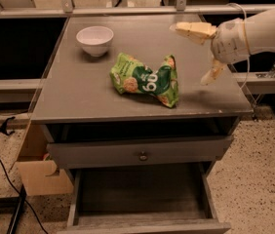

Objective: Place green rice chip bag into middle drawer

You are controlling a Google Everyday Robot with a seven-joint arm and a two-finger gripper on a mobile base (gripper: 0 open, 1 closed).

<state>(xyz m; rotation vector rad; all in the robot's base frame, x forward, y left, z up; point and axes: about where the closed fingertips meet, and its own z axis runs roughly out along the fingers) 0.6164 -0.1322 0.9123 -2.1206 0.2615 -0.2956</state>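
The green rice chip bag (pixel 145 79) is found lying crumpled on the grey top of the cabinet (pixel 79 104), near the middle of that top and nowhere touched by the robot. Its long axis is laid across the cabinet's width, slanted a little, with the camera-left end nearer the cabinet's back and the right end nearer its front edge.

The gripper (pixel 191 55) is held over the right rear part of the cabinet top, so the bag is placed to its left and slightly forward, near but clearly apart. The two fingers are spread wide with nothing between them, one pointed left and the other angled down toward the top. A short leftward, downward reach is judged to be needed, with the fingers best closed across the bag's narrow width.

A white bowl (pixel 94 39) is set at the cabinet's left rear. The middle drawer (pixel 142 191) is pulled out of the cabinet's front, below the closed drawer front with the knob (pixel 143 156).
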